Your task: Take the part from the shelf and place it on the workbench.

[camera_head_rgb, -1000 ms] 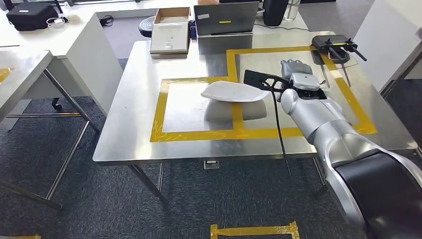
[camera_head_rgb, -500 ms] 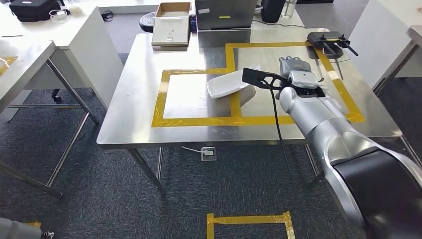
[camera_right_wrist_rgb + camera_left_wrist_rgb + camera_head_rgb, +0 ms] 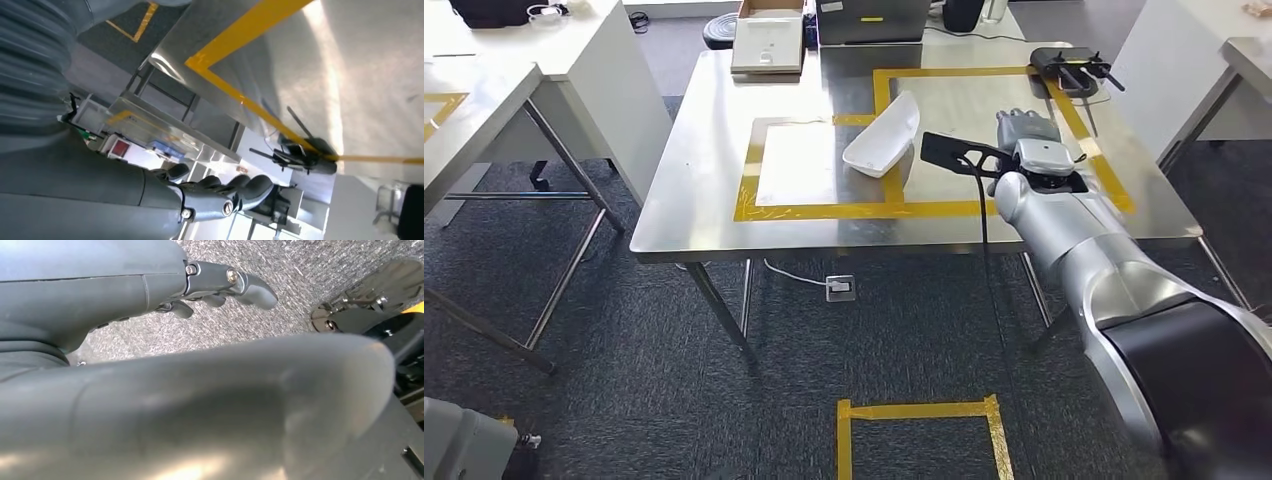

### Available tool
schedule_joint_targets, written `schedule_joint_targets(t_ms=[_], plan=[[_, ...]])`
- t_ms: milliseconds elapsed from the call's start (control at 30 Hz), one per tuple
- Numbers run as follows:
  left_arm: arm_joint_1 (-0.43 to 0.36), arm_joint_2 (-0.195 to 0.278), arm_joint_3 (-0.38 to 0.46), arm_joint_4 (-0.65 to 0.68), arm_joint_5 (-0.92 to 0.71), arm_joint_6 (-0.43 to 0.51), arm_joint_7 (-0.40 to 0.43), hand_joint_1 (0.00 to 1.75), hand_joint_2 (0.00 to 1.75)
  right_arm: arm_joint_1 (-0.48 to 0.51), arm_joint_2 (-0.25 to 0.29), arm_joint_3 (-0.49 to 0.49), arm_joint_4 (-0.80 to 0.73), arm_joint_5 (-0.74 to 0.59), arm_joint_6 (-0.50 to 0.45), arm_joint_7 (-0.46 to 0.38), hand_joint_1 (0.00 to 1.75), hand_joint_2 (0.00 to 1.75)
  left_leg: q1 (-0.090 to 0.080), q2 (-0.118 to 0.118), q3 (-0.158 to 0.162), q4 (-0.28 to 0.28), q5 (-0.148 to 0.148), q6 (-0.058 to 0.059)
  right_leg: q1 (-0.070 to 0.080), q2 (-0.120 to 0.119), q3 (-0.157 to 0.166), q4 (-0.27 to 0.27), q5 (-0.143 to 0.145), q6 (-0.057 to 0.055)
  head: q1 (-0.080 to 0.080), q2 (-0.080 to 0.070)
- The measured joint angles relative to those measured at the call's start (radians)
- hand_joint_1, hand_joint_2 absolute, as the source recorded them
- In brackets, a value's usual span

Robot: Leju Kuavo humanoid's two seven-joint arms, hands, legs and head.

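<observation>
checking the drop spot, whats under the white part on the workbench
The white part lies on the steel workbench, across the yellow tape where the two outlined squares meet. The strip of tape and table directly beneath it is covered, so anything there cannot be seen.

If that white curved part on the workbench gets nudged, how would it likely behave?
The white curved part looks like a thin moulded shell, so probably light and stiff. It rests tilted on the workbench, on its rounded underside, so it may rock or slide on the smooth metal. The right hand appears clear of it.
</observation>
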Motion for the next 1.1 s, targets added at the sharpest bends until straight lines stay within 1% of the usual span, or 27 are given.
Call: schedule_joint_targets(t_ms=[33,67,167,200,233,267,300,367,400,433,500,533,567,600,667,700,733,767,800,833,867,900,933,967,1033,1067,1100], plan=[[0.0,0.0,0.0,0.0,-0.001,0.0,0.001,0.0,0.0,-0.002,-0.002,0.0,0.0,0.001,0.002,0.002,0.0,1.75,0.001,-0.002,-0.006,0.005,-0.009,-0.006,-0.001,-0.001,-0.005,-0.003,0.012,-0.007,0.0,0.0],[-0.001,0.0,0.0,0.0,-0.002,0.0,0.002,0.0,0.0,-0.005,-0.003,0.0,0.0,0.003,0.006,0.001,0.0,1.75,0.003,-0.004,-0.016,0.027,-0.036,-0.012,-0.003,-0.002,-0.013,-0.008,0.025,-0.014,-0.001,0.0],[-0.002,0.0,0.0,0.0,-0.003,0.0,0.006,0.0,0.0,-0.009,-0.006,0.0,0.0,0.016,0.027,-0.013,0.0,1.75,0.01,-0.008,-0.059,0.186,-0.17,-0.027,-0.006,-0.001,-0.049,-0.013,0.061,-0.022,-0.003,0.0],[-0.003,0.0,0.0,0.0,-0.003,0.0,0.006,0.0,0.0,-0.006,-0.007,0.0,0.0,0.019,0.032,-0.018,0.0,1.75,0.013,-0.008,-0.064,0.237,-0.19,-0.03,-0.006,0.0,-0.064,-0.012,0.073,-0.021,-0.003,0.0],[-0.002,0.0,0.0,0.0,-0.001,0.0,0.006,0.0,0.0,0.0,-0.009,0.0,0.0,0.021,0.033,-0.023,0.0,1.75,0.015,-0.008,-0.057,0.264,-0.189,-0.032,-0.006,0.0,-0.079,-0.012,0.085,-0.019,-0.003,0.0],[-0.001,0.0,0.0,0.0,0.001,0.0,0.005,0.0,0.0,0.012,-0.012,0.0,0.0,0.02,0.03,-0.03,0.0,1.75,0.017,-0.008,-0.034,0.259,-0.17,-0.033,-0.007,0.0,-0.093,-0.012,0.096,-0.015,-0.003,0.0],[0.0,0.0,0.0,0.0,0.005,0.0,0.003,0.0,0.0,0.027,-0.016,0.0,0.0,0.017,0.024,-0.039,0.0,1.75,0.019,-0.008,0.006,0.221,-0.147,-0.033,-0.008,-0.001,-0.107,-0.012,0.108,-0.011,-0.003,0.0],[0.002,-0.001,0.0,0.0,0.012,0.0,-0.004,0.0,0.0,0.067,-0.027,0.0,0.0,0.007,0.006,-0.062,0.0,1.75,0.02,-0.012,0.107,0.097,-0.145,-0.03,-0.008,-0.002,-0.127,-0.011,0.129,0.002,-0.002,0.0],[0.004,-0.002,0.0,0.0,0.015,0.0,-0.006,0.0,0.0,0.087,-0.031,0.0,0.0,0.001,-0.003,-0.07,0.0,1.75,0.018,-0.016,0.137,0.047,-0.157,-0.024,-0.008,-0.003,-0.131,-0.012,0.138,0.01,-0.002,0.0],[0.006,-0.003,0.0,0.0,0.016,0.0,-0.007,0.0,0.0,0.106,-0.036,-0.003,0.0,-0.01,-0.009,-0.073,0.0,1.75,0.014,-0.019,0.152,0.018,-0.169,-0.017,-0.009,-0.003,-0.133,-0.015,0.147,0.018,-0.002,0.0],[0.011,-0.004,0.0,0.0,0.018,0.0,-0.004,0.0,0.0,0.154,-0.048,-0.019,0.001,-0.055,-0.016,-0.06,0.0,1.75,0.009,-0.021,0.147,0.005,-0.157,0.004,-0.011,-0.004,-0.13,-0.026,0.161,0.034,-0.003,0.0],[0.013,-0.004,0.0,0.0,0.017,0.0,0.0,0.0,0.0,0.191,-0.057,-0.035,0.002,-0.082,-0.017,-0.042,0.0,1.75,0.01,-0.02,0.145,0.0,-0.148,0.015,-0.013,-0.003,-0.13,-0.027,0.155,0.041,-0.003,0.0],[0.015,-0.005,0.0,0.0,0.017,0.0,0.004,0.0,0.0,0.24,-0.067,-0.056,0.003,-0.106,-0.022,-0.021,0.0,1.75,0.012,-0.02,0.142,-0.006,-0.135,0.025,-0.013,-0.003,-0.133,-0.013,0.128,0.047,-0.003,0.0],[0.019,-0.006,0.0,0.0,0.016,0.0,0.006,0.0,0.0,0.302,-0.079,-0.078,0.006,-0.128,-0.032,0.0,0.0,1.75,0.014,-0.022,0.136,-0.012,-0.121,0.034,-0.013,-0.004,-0.141,0.021,0.085,0.051,-0.002,0.0],[0.031,-0.01,0.001,0.0,0.02,0.0,-0.003,0.0,0.0,0.447,-0.098,-0.126,0.013,-0.203,-0.078,0.048,0.0,1.75,0.014,-0.032,0.115,-0.015,-0.098,0.044,-0.01,-0.004,-0.167,0.139,-0.018,0.054,0.001,0.0],[0.039,-0.012,0.001,0.0,0.025,0.0,-0.012,0.0,0.0,0.528,-0.103,-0.155,0.018,-0.26,-0.11,0.077,0.0,1.75,0.013,-0.036,0.101,-0.013,-0.089,0.045,-0.006,-0.003,-0.177,0.198,-0.046,0.054,0.002,0.0],[0.047,-0.015,0.003,0.0,0.031,0.0,-0.019,0.0,0.0,0.611,-0.105,-0.194,0.023,-0.323,-0.144,0.102,0.0,1.75,0.013,-0.039,0.087,-0.008,-0.082,0.047,-0.001,-0.003,-0.175,0.237,-0.051,0.051,0.002,0.0],[0.054,-0.017,0.006,0.001,0.037,0.0,-0.023,0.0,0.0,0.693,-0.106,-0.239,0.027,-0.382,-0.173,0.114,0.0,1.75,0.012,-0.041,0.073,-0.002,-0.077,0.048,0.005,-0.003,-0.157,0.244,-0.037,0.047,0.002,0.0],[0.06,-0.019,0.009,0.002,0.041,0.0,-0.023,0.0,0.0,0.77,-0.106,-0.283,0.03,-0.433,-0.198,0.113,0.0,1.75,0.012,-0.042,0.061,0.006,-0.073,0.047,0.012,-0.003,-0.122,0.217,-0.016,0.04,0.003,0.0],[0.065,-0.021,0.012,0.002,0.043,0.0,-0.021,0.0,0.0,0.841,-0.106,-0.326,0.032,-0.482,-0.222,0.105,0.0,1.75,0.012,-0.041,0.051,0.014,-0.071,0.046,0.021,-0.005,-0.07,0.16,-0.003,0.029,0.003,0.0],[0.068,-0.023,0.015,0.003,0.044,0.0,-0.02,0.0,0.0,0.9,-0.106,-0.367,0.034,-0.529,-0.243,0.1,0.0,1.75,0.011,-0.039,0.043,0.021,-0.069,0.044,0.029,-0.01,-0.016,0.091,-0.005,0.017,0.003,0.0],[0.069,-0.024,0.016,0.003,0.043,0.0,-0.018,0.0,0.0,0.948,-0.106,-0.408,0.035,-0.57,-0.262,0.103,0.0,1.75,0.009,-0.035,0.039,0.024,-0.066,0.04,0.035,-0.016,0.021,0.037,-0.011,0.007,0.003,0.0],[0.07,-0.025,0.017,0.004,0.039,0.0,-0.015,0.0,0.0,0.992,-0.105,-0.453,0.036,-0.608,-0.277,0.117,0.0,1.75,0.008,-0.031,0.038,0.024,-0.062,0.034,0.04,-0.02,0.043,0.0,-0.021,-0.003,0.004,0.0],[0.07,-0.025,0.017,0.004,0.032,0.0,-0.012,0.0,0.0,1.029,-0.103,-0.496,0.037,-0.635,-0.286,0.138,0.0,1.75,0.007,-0.026,0.037,0.02,-0.056,0.029,0.041,-0.023,0.045,-0.016,-0.025,-0.01,0.005,0.0],[0.073,-0.023,0.017,0.004,0.016,0.0,-0.003,0.0,0.0,1.094,-0.095,-0.567,0.041,-0.661,-0.289,0.185,0.0,1.75,0.004,-0.019,0.032,0.016,-0.052,0.017,0.036,-0.022,0.034,-0.031,-0.004,-0.022,0.008,0.0],[0.076,-0.02,0.017,0.005,0.01,0.0,0.0,0.0,0.0,1.117,-0.091,-0.592,0.042,-0.664,-0.288,0.201,0.0,1.75,0.003,-0.018,0.027,0.024,-0.069,0.013,0.032,-0.021,0.029,-0.039,0.011,-0.027,0.008,0.0],[0.079,-0.018,0.017,0.005,0.005,0.0,0.002,0.0,0.0,1.135,-0.086,-0.612,0.043,-0.666,-0.287,0.211,0.0,1.75,0.002,-0.019,0.019,0.051,-0.106,0.008,0.026,-0.019,0.02,-0.046,0.028,-0.03,0.008,0.0]])
